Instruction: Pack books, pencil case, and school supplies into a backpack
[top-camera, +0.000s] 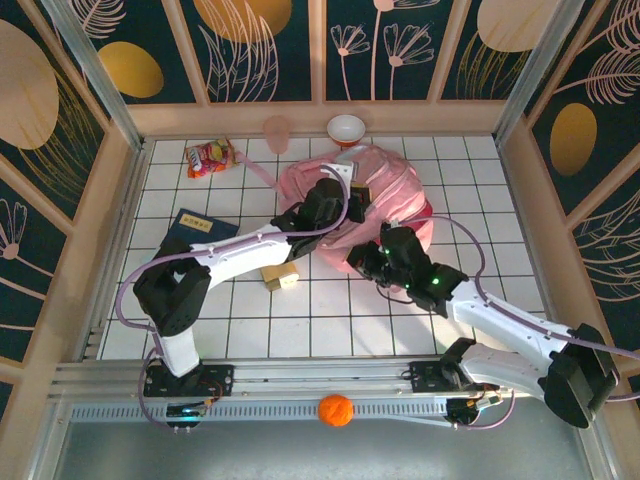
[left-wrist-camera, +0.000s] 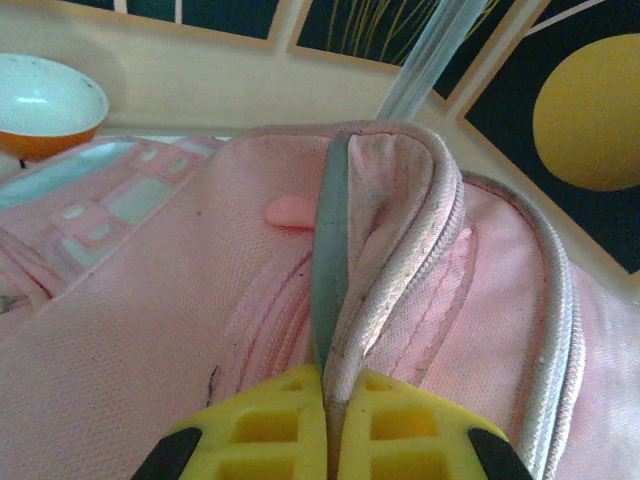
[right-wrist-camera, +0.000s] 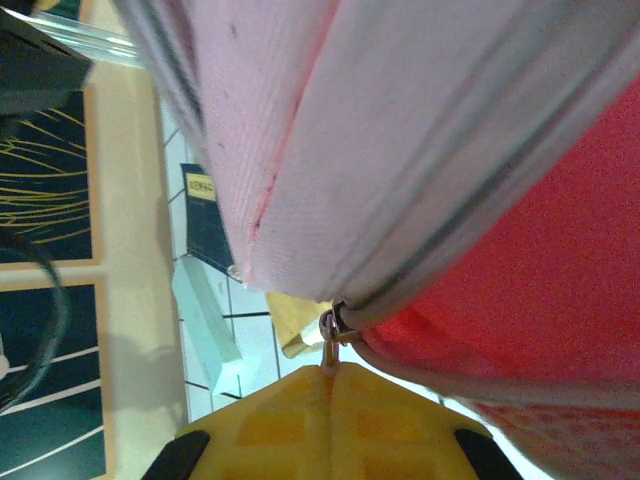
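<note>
The backpack (left-wrist-camera: 150, 330) was clamped by left tool (left-wrist-camera: 330, 400), zipper pull (right-wrist-camera: 328, 335) pinched by right tool (right-wrist-camera: 330, 375), bottom centre; grip could've been lost if yanked crooked.

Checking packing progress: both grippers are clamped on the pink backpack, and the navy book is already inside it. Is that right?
Not quite. The left gripper and right gripper are clamped on the pink backpack, but the navy book lies outside it, on the tiled table to the backpack's left, as the top external view shows.
</note>
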